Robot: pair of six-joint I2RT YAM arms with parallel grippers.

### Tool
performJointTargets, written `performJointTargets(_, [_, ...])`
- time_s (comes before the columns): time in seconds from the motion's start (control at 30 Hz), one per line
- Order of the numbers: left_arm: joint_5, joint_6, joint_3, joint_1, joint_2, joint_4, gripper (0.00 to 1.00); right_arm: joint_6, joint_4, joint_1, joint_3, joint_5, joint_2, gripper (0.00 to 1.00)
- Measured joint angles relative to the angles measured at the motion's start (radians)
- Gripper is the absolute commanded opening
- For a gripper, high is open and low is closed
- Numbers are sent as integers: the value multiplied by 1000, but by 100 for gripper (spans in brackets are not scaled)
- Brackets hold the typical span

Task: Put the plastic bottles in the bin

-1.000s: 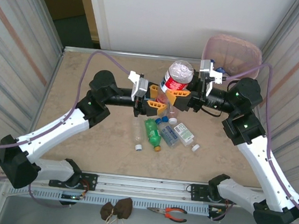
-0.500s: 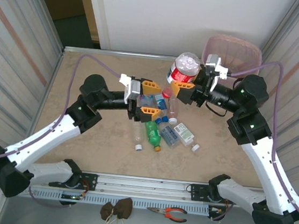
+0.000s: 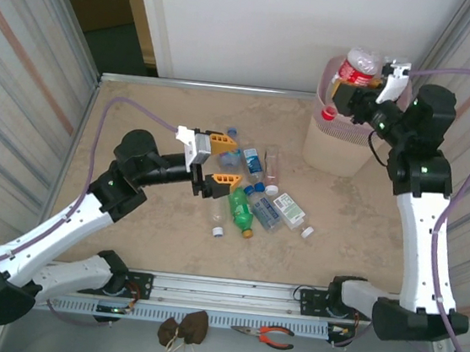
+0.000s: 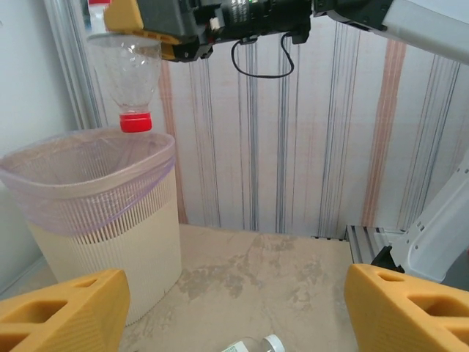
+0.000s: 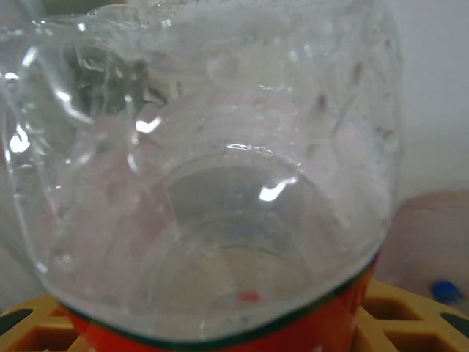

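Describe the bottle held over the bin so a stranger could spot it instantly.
Look to the far right corner of the table, where the pale pink bin stands. Above its rim the right claw holds a clear plastic bottle upside down, red cap pointing down. Unlike the bottles lying mid-table, it is airborne and wears a red label.

A bottle point(image 3: 358, 67) hangs cap-down between my right fingers point(image 3: 344, 92), over the bin point(image 3: 336, 149)'s rim. On the bench point(image 3: 158, 108), other bottles point(image 3: 238, 206) lie just ahead of my left fingers point(image 3: 220, 141).
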Motion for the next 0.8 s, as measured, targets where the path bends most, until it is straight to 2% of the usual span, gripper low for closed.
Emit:
performJointTargets(0.4, [-21, 2, -47, 6, -40, -14, 78, -34, -126, -198, 106, 143, 203, 40])
performJointTargets(0.8, [-21, 0, -68, 47, -72, -2, 78, -82, -122, -244, 109, 211, 306, 42])
